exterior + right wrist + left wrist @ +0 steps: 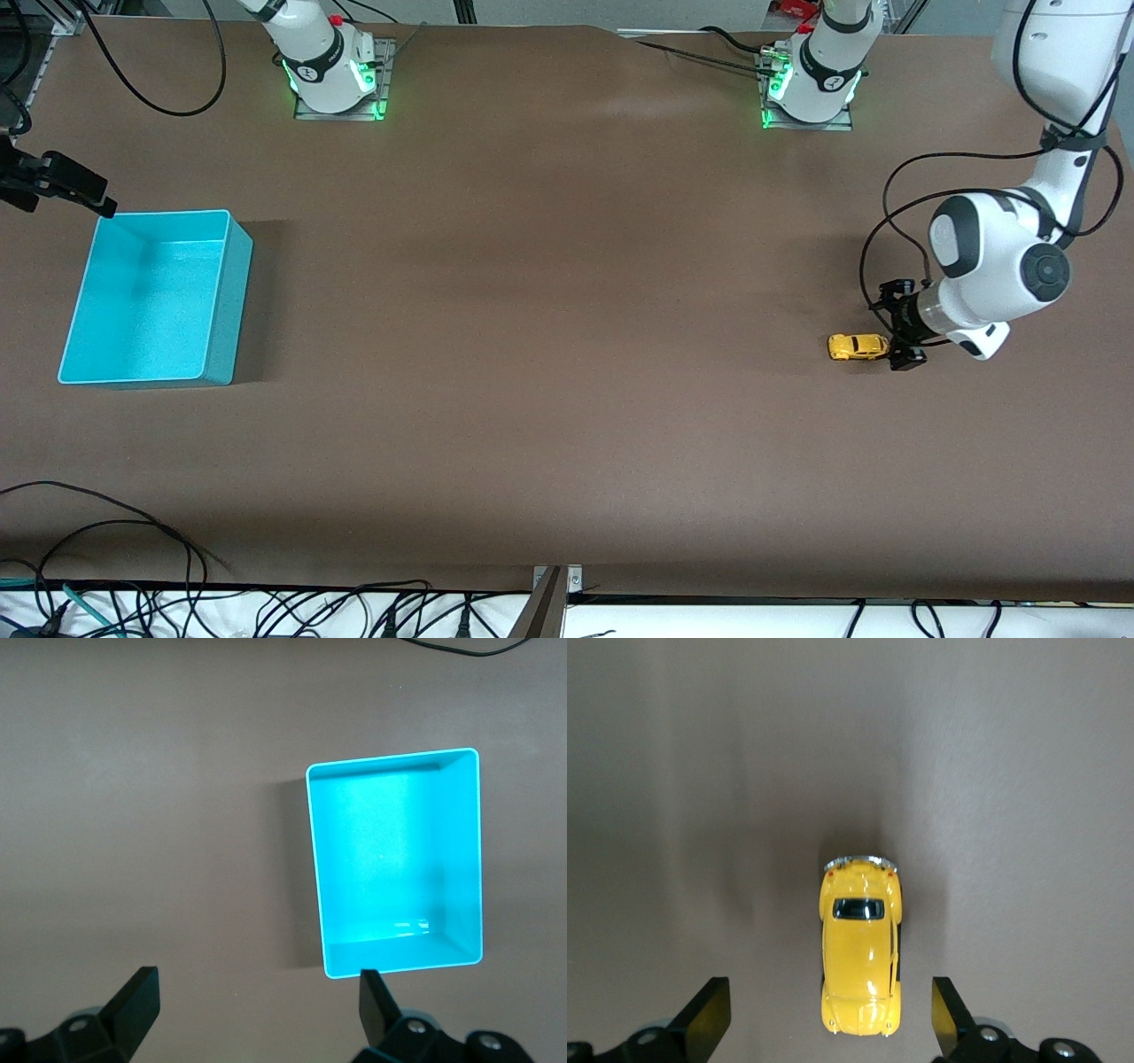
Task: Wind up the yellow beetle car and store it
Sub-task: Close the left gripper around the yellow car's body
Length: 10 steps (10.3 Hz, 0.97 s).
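You have the yellow beetle car on the desk at the left arm's end, between the wide-open left end effector's fingers, untouched. Your right end effector hangs wide open beside the turquoise bin.

We are looking at a robotics lab. Two arm bases are glowing green on a brown bench, and loose cables are trailing along its edge.
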Available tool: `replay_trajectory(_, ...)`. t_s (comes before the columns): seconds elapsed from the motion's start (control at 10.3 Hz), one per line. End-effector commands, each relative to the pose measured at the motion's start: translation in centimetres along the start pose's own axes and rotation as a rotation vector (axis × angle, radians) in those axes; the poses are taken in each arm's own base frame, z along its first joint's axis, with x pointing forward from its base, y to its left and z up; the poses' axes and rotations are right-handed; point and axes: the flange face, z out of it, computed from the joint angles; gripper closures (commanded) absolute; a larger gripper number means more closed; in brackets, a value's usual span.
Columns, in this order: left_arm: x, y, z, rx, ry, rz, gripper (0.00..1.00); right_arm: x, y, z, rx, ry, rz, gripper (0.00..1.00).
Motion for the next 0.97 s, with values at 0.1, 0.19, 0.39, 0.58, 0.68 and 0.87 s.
replay_trajectory(0.1, -0.4, 0.8, 0.8, -0.021, 0.005, -0.016, 0.00, -0.2, 0.1, -0.6, 0.000, 0.004, 0.007, 0.00)
replay_trajectory(0.19, -0.4, 1.0, 0.9, -0.030, 0.007, -0.021, 0.01, -0.2, 0.1, -0.6, 0.000, 0.004, 0.007, 0.00)
replay_trajectory(0.39, -0.2, 1.4, 0.8, -0.062, 0.010, -0.043, 0.01, -0.2, 0.1, -0.6, 0.000, 0.002, 0.007, 0.00)
replay_trajectory(0.58, -0.2, 1.3, 1.9, -0.045, 0.016, -0.036, 0.01, -0.2, 0.3, -0.6, 0.000, 0.002, 0.011, 0.00)
replay_trajectory(0.68, -0.1, 1.2, 2.4, -0.036, 0.023, -0.028, 0.01, -0.2, 0.3, -0.6, 0.000, 0.002, 0.011, 0.00)
replay_trajectory(0.87, 0.0, 1.1, 2.8, -0.029, 0.022, -0.027, 0.25, -0.3, 0.2, -0.6, -0.001, 0.002, 0.010, 0.00)
